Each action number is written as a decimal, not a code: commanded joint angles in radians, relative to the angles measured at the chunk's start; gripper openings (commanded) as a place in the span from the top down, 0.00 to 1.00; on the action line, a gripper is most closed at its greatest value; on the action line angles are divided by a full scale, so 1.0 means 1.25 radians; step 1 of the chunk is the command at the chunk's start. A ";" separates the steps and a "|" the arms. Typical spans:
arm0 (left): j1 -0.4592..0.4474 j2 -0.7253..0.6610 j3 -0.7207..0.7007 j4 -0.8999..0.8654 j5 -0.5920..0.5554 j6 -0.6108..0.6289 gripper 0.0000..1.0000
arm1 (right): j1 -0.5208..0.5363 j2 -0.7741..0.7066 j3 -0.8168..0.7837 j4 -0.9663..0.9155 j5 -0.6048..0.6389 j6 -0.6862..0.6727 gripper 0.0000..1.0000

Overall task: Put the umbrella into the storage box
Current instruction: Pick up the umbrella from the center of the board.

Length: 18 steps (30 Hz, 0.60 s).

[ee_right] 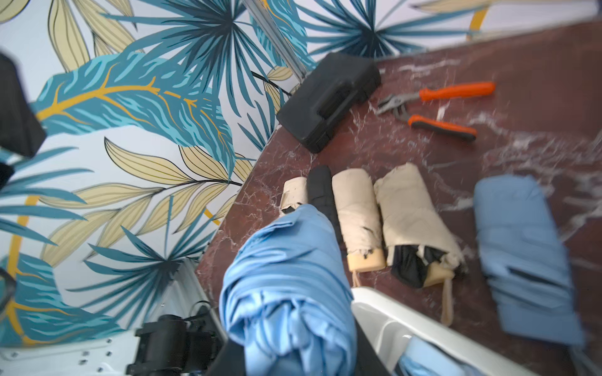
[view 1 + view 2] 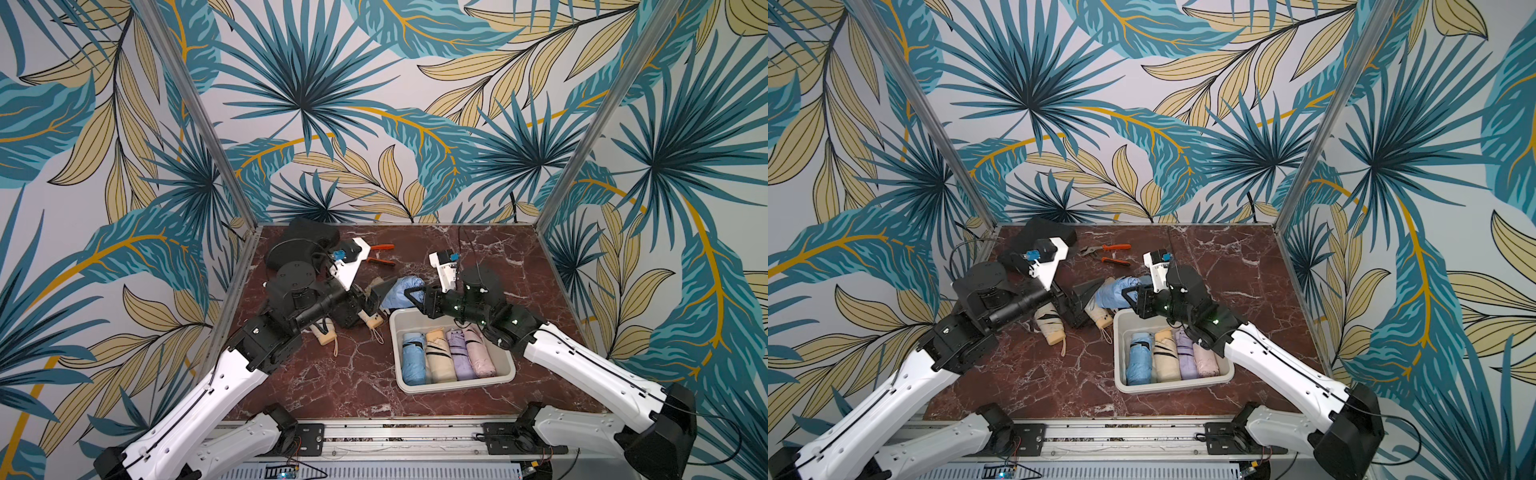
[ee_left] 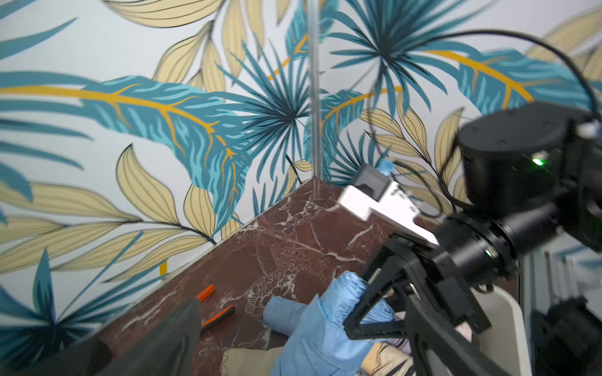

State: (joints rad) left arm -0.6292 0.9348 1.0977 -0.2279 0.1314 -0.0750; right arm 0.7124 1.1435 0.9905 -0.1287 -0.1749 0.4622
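box: storage box [image 2: 395, 353], white plastic tub with rounded corners and a rolled rim, smooth and stiff
box contents: four folded umbrellas [image 2: 438, 353] lie side by side, blue, cream, lilac and pink; the row fills most of the floor
risk, fit: little free room shows, so the incoming one probably jams on the row or rides up on top
right gripper: right gripper [image 2: 411, 296] is clamped on the blue umbrella [image 2: 399, 291]
task thing: the blue umbrella is held in the air just beyond the box's far rim, not yet over the opening
risk, rim: a low carry likely catches the far rim and tips or shoves the light tub
risk, grip: the fabric is slick and loosely bunched, so the roll may slip or twist in the jaws; loose folds could snag
left gripper: left gripper [image 2: 376, 301], jaws wide apart, holds nothing, just left of the umbrella's end; cannot tell if it touches
risk, arms: the two grippers sit close together beyond the box, so a bump is possible
beige umbrellas [image 1: 356, 211]: left of the box; matte cloth rolls, foam-coloured handles, cord loops
another blue umbrella [image 1: 521, 244]: beyond the box; thick, rolled cloth
pliers [image 1: 456, 90]: farther beyond; metal, orange grips
black case [image 1: 329, 97]: farthest, far left of the box; hard moulded plastic
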 commanded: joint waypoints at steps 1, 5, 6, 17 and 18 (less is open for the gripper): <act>0.031 -0.002 -0.007 -0.032 -0.129 -0.387 0.00 | -0.001 -0.065 0.007 0.020 0.041 -0.277 1.00; 0.027 -0.023 -0.116 0.062 -0.062 -0.794 0.00 | -0.001 -0.094 -0.067 0.105 0.041 -0.634 1.00; 0.022 -0.027 -0.141 0.091 -0.060 -0.860 0.00 | -0.001 -0.095 -0.077 0.125 0.025 -0.706 1.00; 0.005 0.064 -0.141 0.082 -0.001 -1.146 0.00 | -0.001 -0.035 -0.070 0.231 -0.023 -1.040 1.00; 0.005 0.079 -0.153 0.097 0.015 -1.197 0.00 | 0.000 -0.032 -0.075 0.239 -0.028 -1.059 1.00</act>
State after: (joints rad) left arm -0.6205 0.9920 0.9028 -0.1108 0.0952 -1.3582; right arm 0.7124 1.1091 0.9012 0.0193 -0.1692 -0.7094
